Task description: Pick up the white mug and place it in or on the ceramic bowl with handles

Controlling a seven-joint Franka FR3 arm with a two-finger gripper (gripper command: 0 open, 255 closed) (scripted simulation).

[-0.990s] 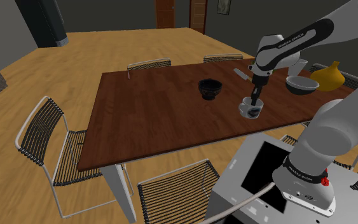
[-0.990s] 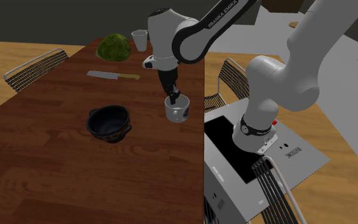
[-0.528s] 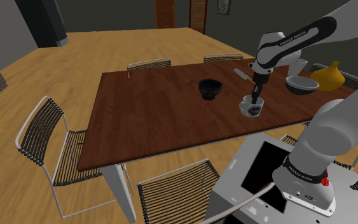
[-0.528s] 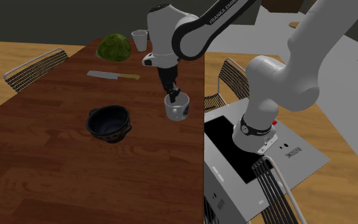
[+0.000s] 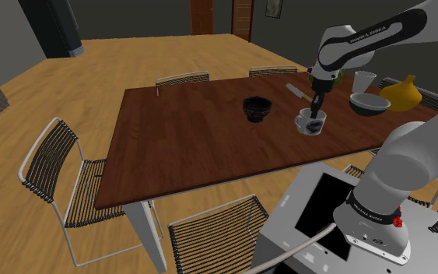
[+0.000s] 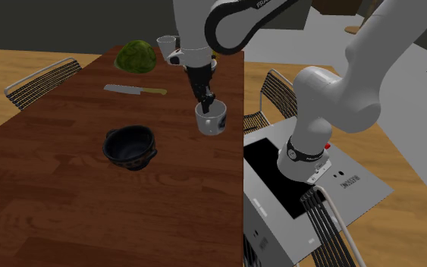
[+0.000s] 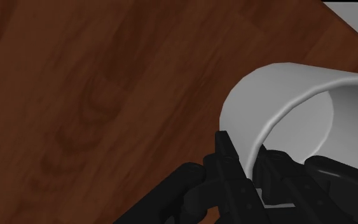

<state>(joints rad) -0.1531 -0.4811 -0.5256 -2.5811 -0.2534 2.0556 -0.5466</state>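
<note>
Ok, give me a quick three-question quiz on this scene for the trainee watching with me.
1. True or false: the fingers clasp the wall of the white mug, one inside, one outside.
2. The bowl with handles is: A white, B black, C yellow.
3. In the second exterior view, what lies between the green ball and that bowl?
Key: 1 true; 2 B; 3 the knife.
</note>
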